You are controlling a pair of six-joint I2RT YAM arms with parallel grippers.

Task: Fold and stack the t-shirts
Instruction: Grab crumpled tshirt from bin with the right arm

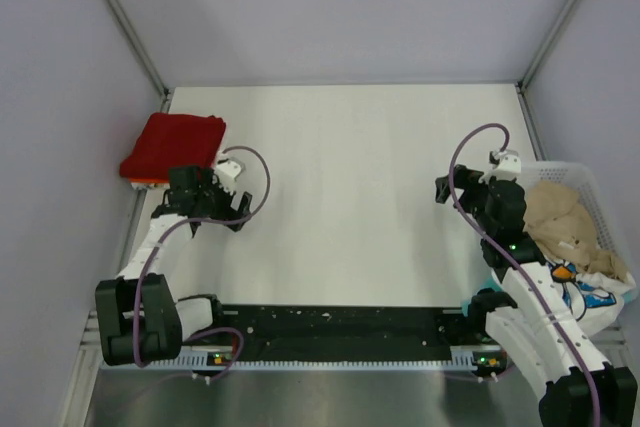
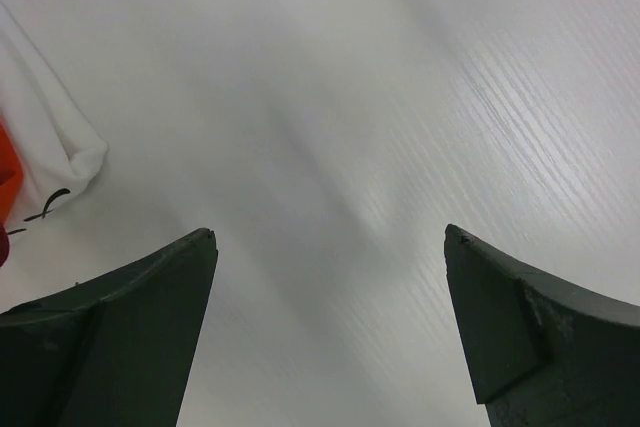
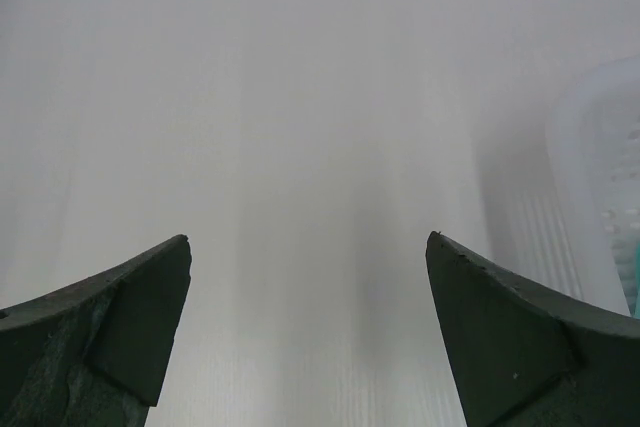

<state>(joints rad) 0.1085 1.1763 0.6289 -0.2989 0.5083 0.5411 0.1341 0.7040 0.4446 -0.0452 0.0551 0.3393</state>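
Red t-shirt [image 1: 172, 145]: folded into a neat rectangle at the far left of the table. It sits on top of a small stack close to the left wall.
Orange t-shirt [image 1: 148, 182]: only a thin edge shows under the near side of the red one. The left wrist view also catches a sliver of it at its left border.
White t-shirt [image 2: 45, 137]: a rounded fold with a small dark mark, seen in the left wrist view. It lies on the table beside the orange sliver, to the left of the fingers.
Left gripper [image 2: 330, 237]: just beside the stack's near right corner, above bare table. Its two dark fingers stand wide apart with nothing between them.
Table [image 1: 350, 197]: a white, faintly grained surface. Its middle stretch lies between the two arms.
Right gripper [image 3: 308, 239]: near the right side of the table, just left of the basket. Its fingers are spread wide and grip nothing, with only table surface beneath them.
Basket [image 1: 585, 175]: white plastic mesh, at the right edge of the table. Its pale rim shows at the right of the right wrist view.
Tan shirt [image 1: 558, 219]: crumpled and unfolded in the far half of the basket, partly behind the right arm.
Printed shirt [image 1: 592, 295]: white with teal and an orange patch, bunched in the near end of the basket and touching the tan one.
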